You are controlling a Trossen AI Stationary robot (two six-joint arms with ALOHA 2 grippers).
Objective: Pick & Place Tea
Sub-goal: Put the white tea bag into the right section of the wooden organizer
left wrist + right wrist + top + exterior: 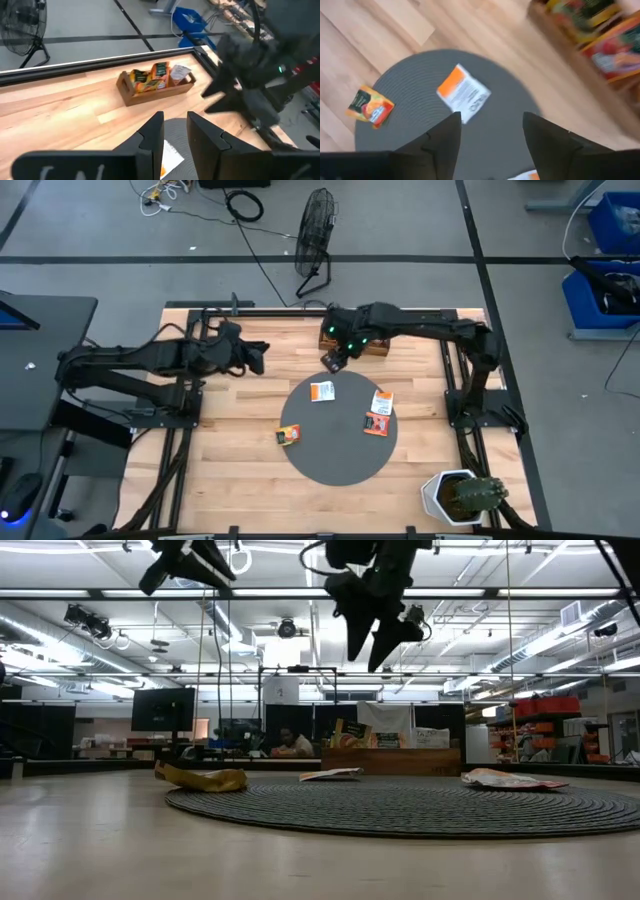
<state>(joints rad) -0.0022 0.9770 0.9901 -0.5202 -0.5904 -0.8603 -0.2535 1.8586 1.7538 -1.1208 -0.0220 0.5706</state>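
Round grey mat (335, 455), wooden tray's (155, 92) sachets (160, 76) clear only from left wrist

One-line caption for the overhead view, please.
Four tea sachets lie on the round grey mat; the right hand hovers open by the wooden tray, left hand waiting aside.

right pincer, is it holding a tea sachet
No, the right pincer stands open and empty above the grey mat, with the white and orange sachet lying flat on the mat beyond its fingers.
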